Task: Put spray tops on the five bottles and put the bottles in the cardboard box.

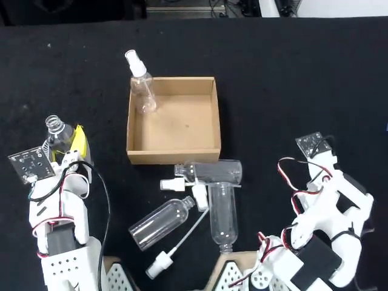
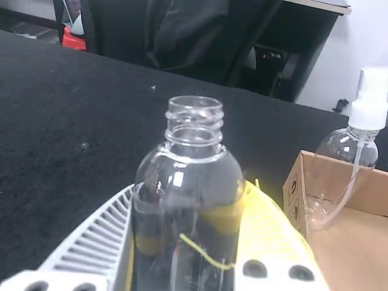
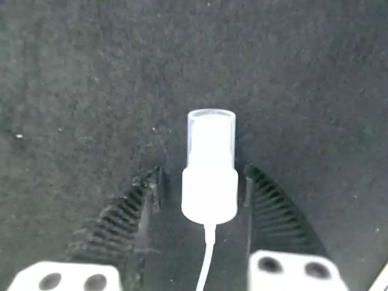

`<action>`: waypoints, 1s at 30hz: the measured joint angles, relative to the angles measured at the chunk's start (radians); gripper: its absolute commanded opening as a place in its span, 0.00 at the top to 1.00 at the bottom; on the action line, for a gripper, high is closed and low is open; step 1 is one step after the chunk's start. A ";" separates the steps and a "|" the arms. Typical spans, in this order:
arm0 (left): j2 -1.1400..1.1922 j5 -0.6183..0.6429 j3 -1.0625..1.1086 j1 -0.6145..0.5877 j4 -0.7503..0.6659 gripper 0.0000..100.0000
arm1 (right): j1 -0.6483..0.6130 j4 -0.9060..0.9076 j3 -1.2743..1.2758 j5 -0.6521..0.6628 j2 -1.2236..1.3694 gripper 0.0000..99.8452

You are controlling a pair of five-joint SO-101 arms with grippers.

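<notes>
**High view.** The cardboard box (image 1: 173, 156) sits mid-table, open side up. One capped bottle (image 1: 142, 91) leans in its far-left corner with its spray head over the rim. I count that one as done. Three loose bottles (image 1: 160, 224) lie between the box and the near table edge, necks bare. Loose spray tops (image 1: 159, 265) are scattered among them, one trailing its dip tube. The left gripper (image 1: 65, 144), to the left of the box, holds the open bottle (image 1: 57, 128) upright. Its neck stands clear above the fingers, likely presented so a top can drop straight in. The right arm (image 1: 324, 200) is by the near-right corner, well apart from the box.

**Left wrist view.** The claw is clenched on the bottle's body, a grey finger on one side and a yellow-taped finger on the other. The threaded mouth is bare.

**Right wrist view.** The right gripper (image 3: 202, 176) straddles a spray top (image 3: 209, 176), nozzle end away from the camera, tube running back between the jaws. Slim gaps show beside the collar, and the top lies on the table, so I judge it not yet grasped. Next need: close on the top, then line the tube up with the bare mouth.
</notes>
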 measured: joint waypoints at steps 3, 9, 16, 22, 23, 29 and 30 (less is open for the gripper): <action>0.000 0.000 0.000 0.000 0.000 0.97 | 0.002 0.000 0.000 0.009 0.000 0.82; 0.000 0.000 0.000 0.000 0.000 0.97 | 0.002 0.000 0.000 0.012 0.000 0.97; 0.000 0.000 0.000 0.000 0.000 0.97 | 0.003 -0.011 0.000 0.014 -0.012 0.99; 0.000 0.000 0.000 0.000 0.000 0.97 | -0.028 0.189 -0.086 0.003 -0.155 0.99; 0.000 0.000 0.000 0.000 0.000 0.97 | -0.046 0.245 -0.118 -0.021 -0.192 0.99; 0.000 0.000 0.000 0.000 0.000 0.97 | -0.252 0.532 -0.311 -0.284 -0.485 0.99; 0.000 0.000 0.000 0.000 0.000 0.97 | -0.295 0.559 -0.331 -0.336 -0.537 0.99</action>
